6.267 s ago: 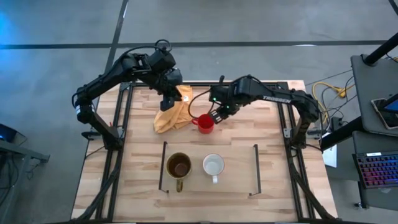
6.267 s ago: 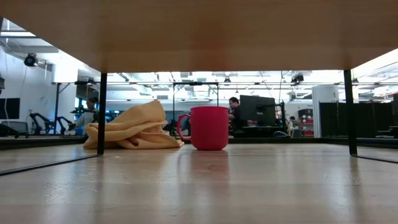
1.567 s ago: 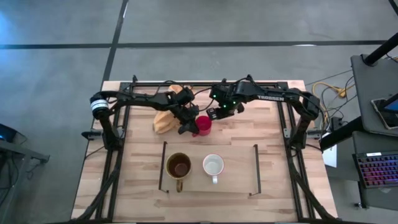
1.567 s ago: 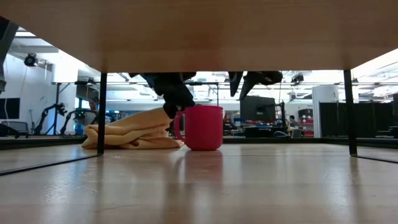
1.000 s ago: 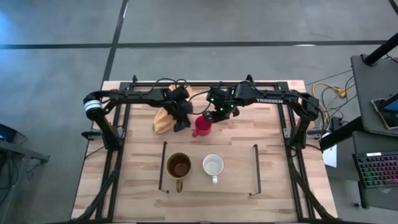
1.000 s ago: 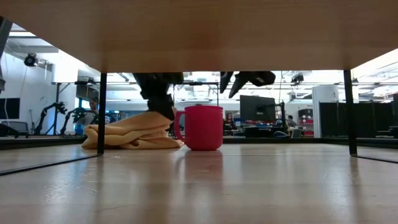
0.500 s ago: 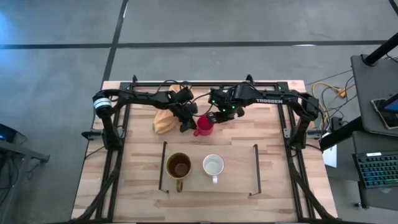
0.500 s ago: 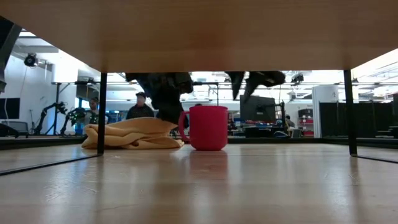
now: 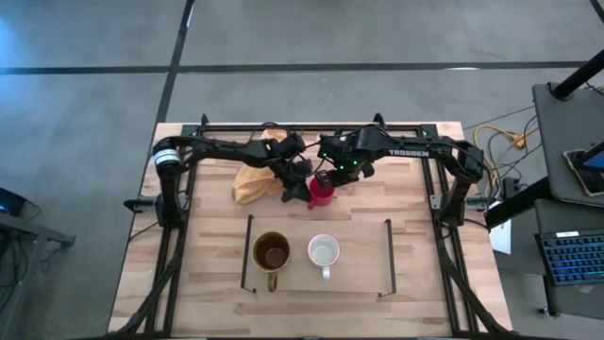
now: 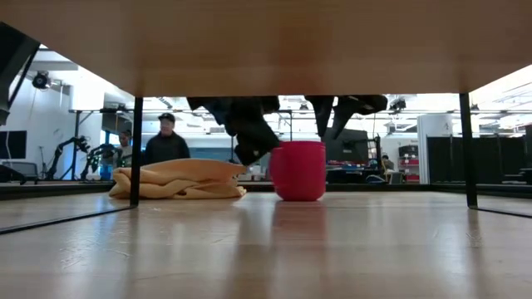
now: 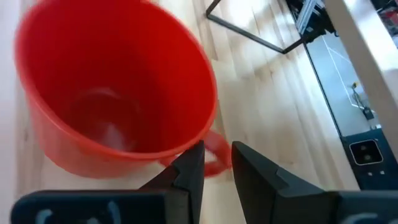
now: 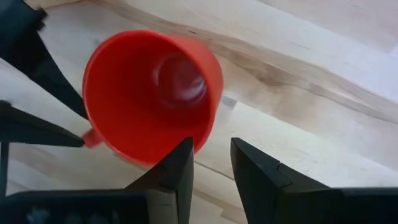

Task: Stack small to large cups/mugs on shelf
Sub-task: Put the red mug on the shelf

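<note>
The small red mug (image 9: 322,190) stands upright on the tabletop beyond the shelf (image 9: 359,274), its base on the wood (image 10: 298,198). My left gripper (image 9: 302,179) is at its handle, shut on it (image 11: 215,163). My right gripper (image 9: 331,174) hovers over the mug's right side (image 10: 331,124), open by a narrow gap (image 12: 211,163), one finger beside the mug's outer wall (image 12: 196,134); whether it touches, I cannot tell. The olive-brown mug (image 9: 271,253) and the white mug (image 9: 324,251) stand side by side on the shelf. My left gripper pinches the red mug's handle loop (image 11: 216,149) between its two fingers. It comes slanting down from the table's left side (image 10: 253,139). The mug stays upright with its base on the tabletop.
A crumpled yellow cloth (image 9: 253,181) lies left of the red mug, just behind my left arm. The shelf's thin black rails (image 9: 247,253) (image 9: 389,257) stand at its short ends, with free board right of the white mug. People stand in the room beyond (image 10: 165,141).
My left gripper has moved toward the table's right edge onto the red mug's handle, and the mug has slid a little to the right along the table, still upright. My right gripper has barely moved sideways. The yellow cloth has settled flatter.
</note>
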Available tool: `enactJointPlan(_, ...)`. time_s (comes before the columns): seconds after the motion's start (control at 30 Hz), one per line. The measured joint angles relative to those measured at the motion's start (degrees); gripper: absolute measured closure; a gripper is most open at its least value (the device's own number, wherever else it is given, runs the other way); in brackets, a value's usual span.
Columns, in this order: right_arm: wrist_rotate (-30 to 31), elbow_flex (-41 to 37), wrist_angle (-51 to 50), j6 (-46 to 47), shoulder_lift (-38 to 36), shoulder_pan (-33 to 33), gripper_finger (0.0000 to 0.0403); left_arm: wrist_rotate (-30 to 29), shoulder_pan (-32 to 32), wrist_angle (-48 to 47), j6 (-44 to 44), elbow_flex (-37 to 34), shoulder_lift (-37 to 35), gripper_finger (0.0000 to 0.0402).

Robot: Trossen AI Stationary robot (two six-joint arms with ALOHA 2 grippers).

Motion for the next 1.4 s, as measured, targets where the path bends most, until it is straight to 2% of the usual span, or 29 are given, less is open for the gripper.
enactJointPlan(0.53,-2.5,-0.6,1.1,0.7,0.3,0.0,0.0303,0.2,0.0,-0.4,-1.0,0.7,-1.3,0.0334)
enactJointPlan(0.7,-2.9,-0.6,2.9,0.1,1.5,0.0,0.0303,-1.9,0.4,-4.3,-0.5,0.7,-1.3,0.0334)
enactJointPlan(1.4,0.1,-1.0,3.8,-2.6,5.1,-0.5,0.0303,-4.3,1.0,-6.2,0.5,0.5,-2.0,0.0334)
